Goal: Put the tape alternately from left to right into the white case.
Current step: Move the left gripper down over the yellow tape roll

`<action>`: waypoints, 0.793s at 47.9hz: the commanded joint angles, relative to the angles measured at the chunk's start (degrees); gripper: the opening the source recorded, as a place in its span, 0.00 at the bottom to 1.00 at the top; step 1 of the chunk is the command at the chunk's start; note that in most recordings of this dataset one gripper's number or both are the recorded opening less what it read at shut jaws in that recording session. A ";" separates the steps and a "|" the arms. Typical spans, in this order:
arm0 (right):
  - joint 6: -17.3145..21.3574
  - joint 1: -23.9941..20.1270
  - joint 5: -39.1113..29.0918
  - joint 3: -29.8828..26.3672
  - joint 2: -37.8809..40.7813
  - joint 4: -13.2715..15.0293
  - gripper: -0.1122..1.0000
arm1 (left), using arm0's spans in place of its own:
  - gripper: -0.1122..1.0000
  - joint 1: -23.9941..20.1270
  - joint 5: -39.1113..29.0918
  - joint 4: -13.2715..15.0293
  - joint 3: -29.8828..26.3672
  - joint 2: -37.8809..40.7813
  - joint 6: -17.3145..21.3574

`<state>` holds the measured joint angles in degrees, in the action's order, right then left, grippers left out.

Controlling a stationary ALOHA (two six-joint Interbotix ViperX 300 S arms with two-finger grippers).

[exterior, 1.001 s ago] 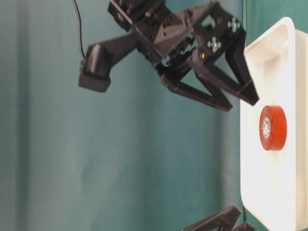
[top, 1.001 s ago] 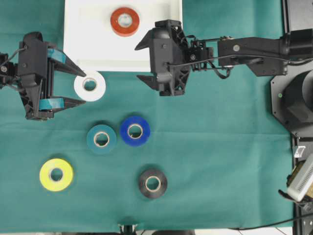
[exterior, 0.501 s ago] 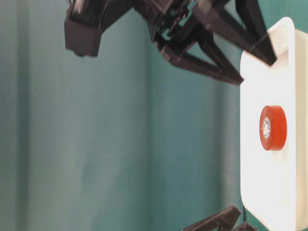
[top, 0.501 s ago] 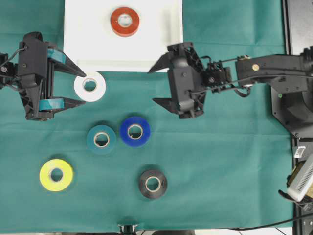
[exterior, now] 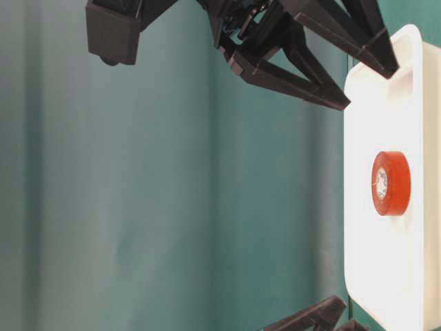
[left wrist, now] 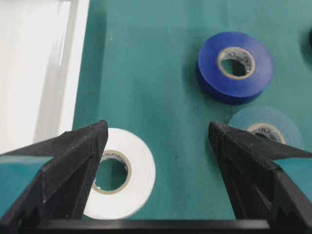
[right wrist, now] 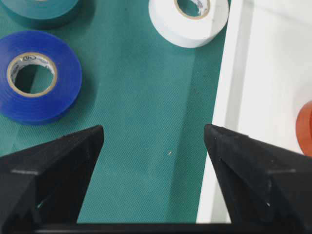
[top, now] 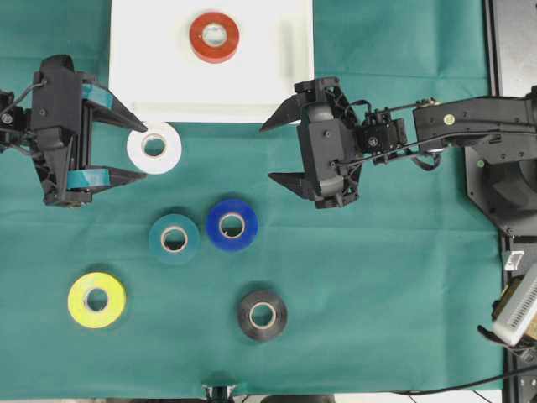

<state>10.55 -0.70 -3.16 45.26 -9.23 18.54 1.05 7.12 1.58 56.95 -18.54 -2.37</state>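
White case (top: 134,84): shallow, smooth white plastic tray with rounded corners and a raised rim, at the top of the overhead view.
Red-orange roll (top: 214,37): glossy ring with a pale cardboard core, lying flat inside the case.
White roll (top: 154,148): flat on the cloth just below the case rim, one finger of the left gripper over its edge.
Teal roll (top: 174,239) and blue roll (top: 232,225): side by side, nearly touching.
Yellow roll (top: 96,300): lower left, apart from the others.
Black roll (top: 262,315): lower middle.
Green cloth (top: 394,294): finely woven, matte.
Left gripper (top: 138,152): black pointed fingers spread wide, grasping nothing.
Right gripper (top: 275,151): fingers spread wide, empty, above the cloth by the case's corner.
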 commanded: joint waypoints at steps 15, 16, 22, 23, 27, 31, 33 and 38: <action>0.00 -0.18 0.70 -0.53 -1.23 0.00 0.86 | 0.92 3.60 -0.79 0.09 -0.97 -0.88 0.18; 0.00 -0.18 0.62 -0.53 -1.32 0.00 0.85 | 0.92 3.96 -0.88 0.09 -0.97 -0.88 0.26; 0.00 -0.18 0.70 -0.53 -1.32 0.09 0.85 | 0.92 6.94 -1.41 0.00 -0.97 -0.88 0.44; 0.00 -0.18 0.70 -0.53 -1.32 0.00 0.85 | 0.92 7.47 -1.49 0.00 -0.97 -0.88 0.44; 0.00 -0.09 0.70 -0.53 -1.32 0.00 0.85 | 0.92 9.40 -1.58 0.00 -0.97 -0.88 0.62; 0.00 -0.18 0.70 -0.53 -1.32 0.00 0.86 | 0.92 11.34 -1.67 -0.09 -0.79 -0.88 0.62; 0.00 -0.18 0.70 -0.53 -1.32 0.00 0.85 | 0.92 12.22 -1.67 -0.09 -0.62 -0.88 0.62; 0.00 -0.18 0.70 -0.53 -1.32 0.09 0.85 | 0.92 14.41 -1.85 0.00 -0.26 -0.88 0.62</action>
<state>10.55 -0.70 -3.08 45.26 -9.23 18.54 14.24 5.10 1.58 57.04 -18.54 -1.85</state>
